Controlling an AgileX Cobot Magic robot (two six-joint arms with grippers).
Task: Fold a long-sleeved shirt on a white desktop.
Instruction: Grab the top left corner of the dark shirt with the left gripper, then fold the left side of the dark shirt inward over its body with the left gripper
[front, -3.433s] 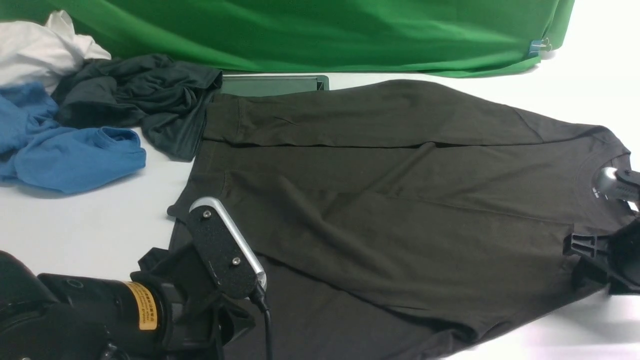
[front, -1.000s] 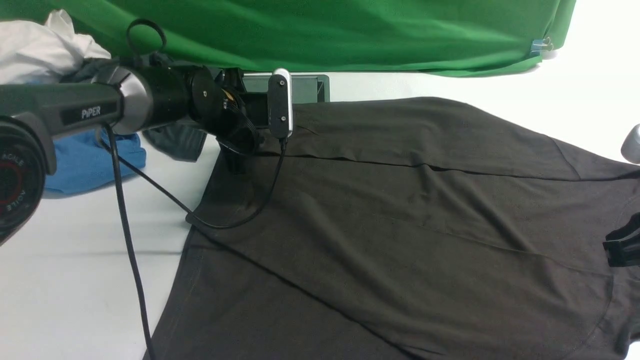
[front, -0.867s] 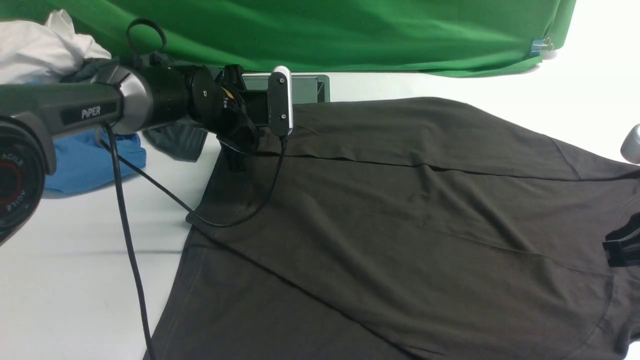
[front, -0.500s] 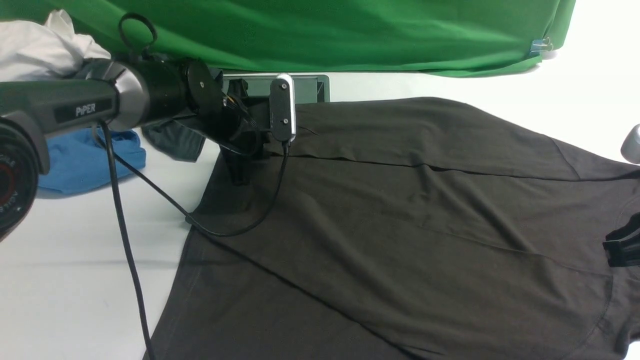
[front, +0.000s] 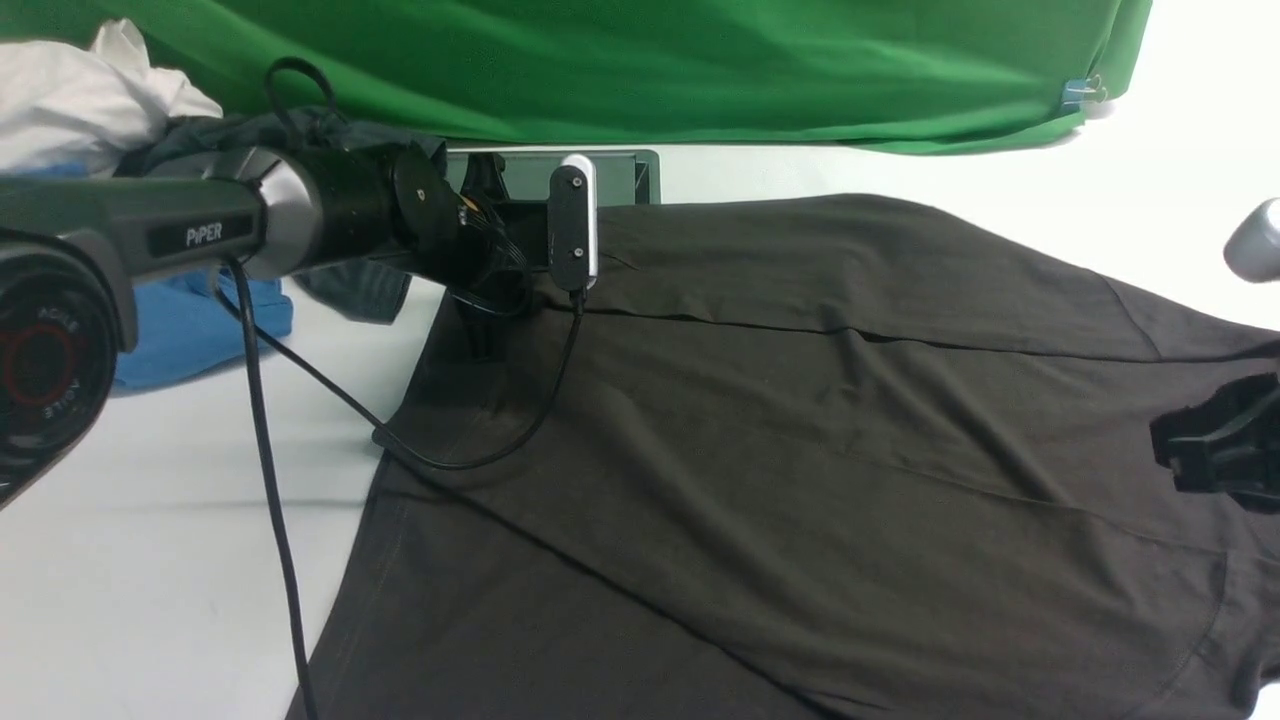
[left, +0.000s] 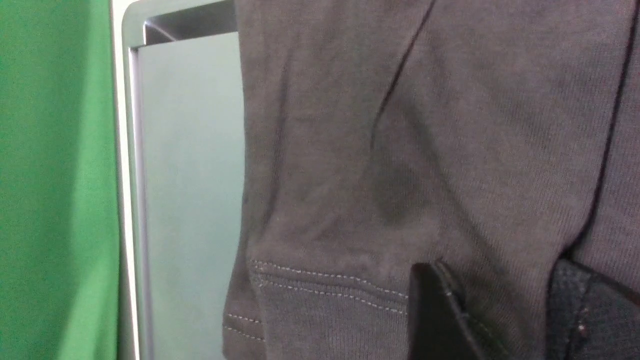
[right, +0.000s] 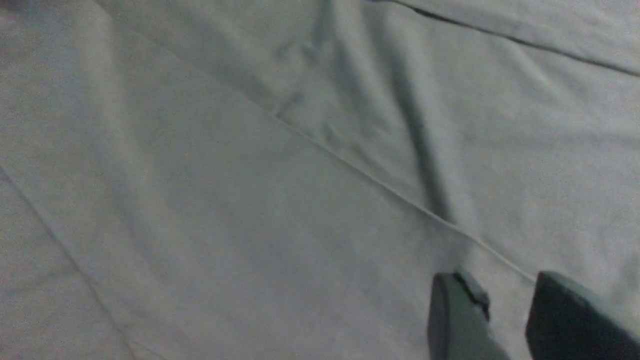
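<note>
The long-sleeved shirt (front: 800, 420) lies spread over the white desktop (front: 150, 520), with a sleeve folded along its far edge; its logo and neck label are out of view. My left gripper (front: 478, 335) reaches to the shirt's far left corner. In the left wrist view the left gripper (left: 500, 305) is open over the stitched cuff (left: 310, 280), with shirt fabric (left: 450, 125) showing in the gap. My right gripper (front: 1200, 455) hovers at the shirt's right side. In the right wrist view the right gripper (right: 505, 300) is open above the cloth (right: 250, 175), holding nothing.
The grey-framed hatch (front: 620, 170) sits just beyond the cuff, seen also as the hatch (left: 190, 175). A green backdrop (front: 650, 60) closes the far side. A blue garment (front: 190, 320), a blacker garment (front: 350, 285) and a white one (front: 80, 100) lie far left. The left arm's cable (front: 270, 480) trails across the desktop.
Since 3.4 s ago the left arm went from the shirt's near hem to its far corner. In the last second it shifted slightly right, and the right gripper came in from the right edge.
</note>
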